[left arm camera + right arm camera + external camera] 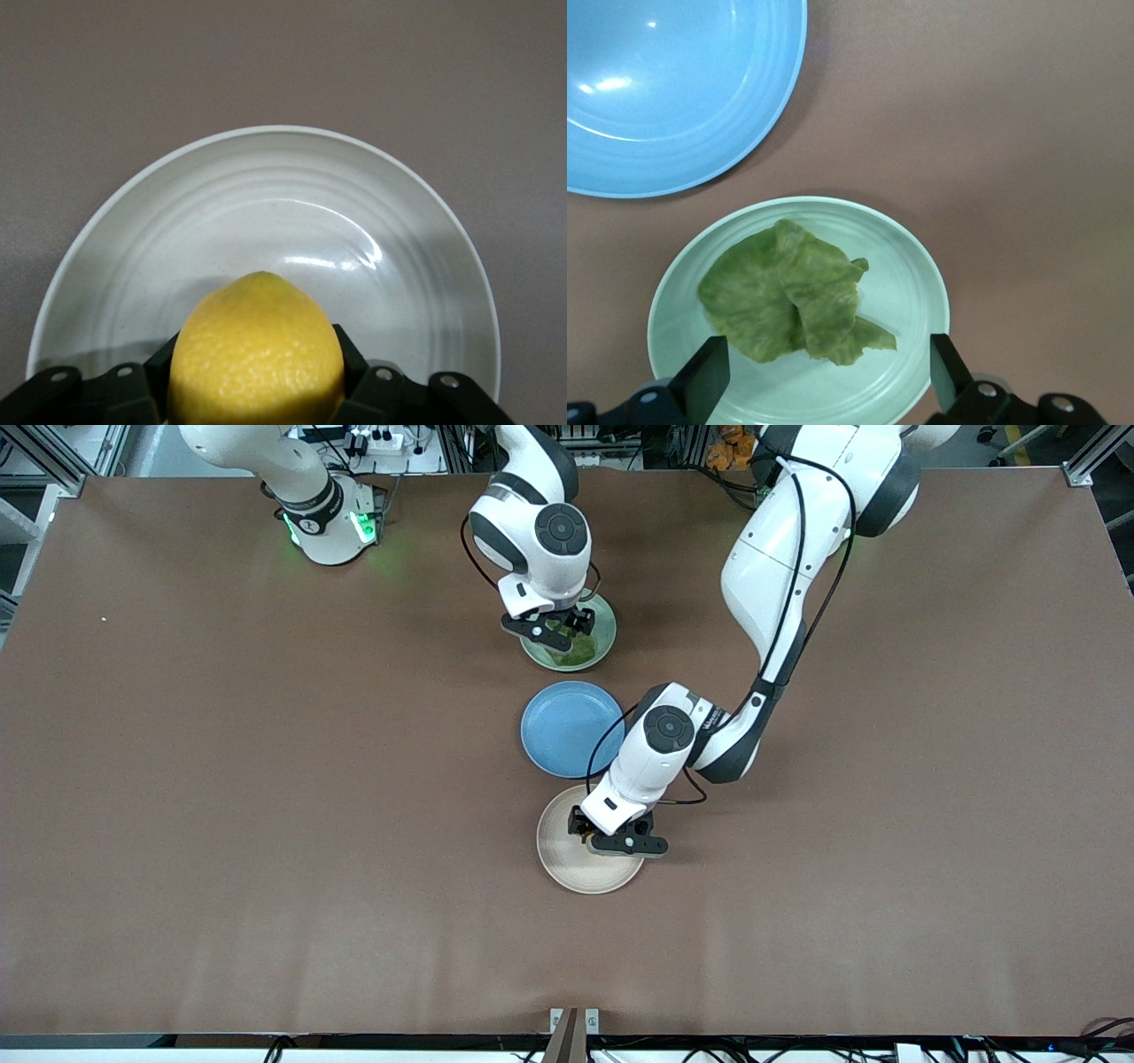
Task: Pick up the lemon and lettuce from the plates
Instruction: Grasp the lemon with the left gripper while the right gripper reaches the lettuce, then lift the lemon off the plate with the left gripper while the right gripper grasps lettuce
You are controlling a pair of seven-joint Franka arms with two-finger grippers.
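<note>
While my left claw (257,390) grips the lemon (257,350) over the cream plate (558,859), my right claw (824,372) hangs spread wide above the lettuce (788,297) on the mint plate (912,266), at 12 o'clock from the blue plate (567,726) on the tabletop (221,779).

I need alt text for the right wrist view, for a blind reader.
A green lettuce leaf lies on a mint plate, with the right tool open above it. Part of a blue plate sits beside it on the brown table.
</note>
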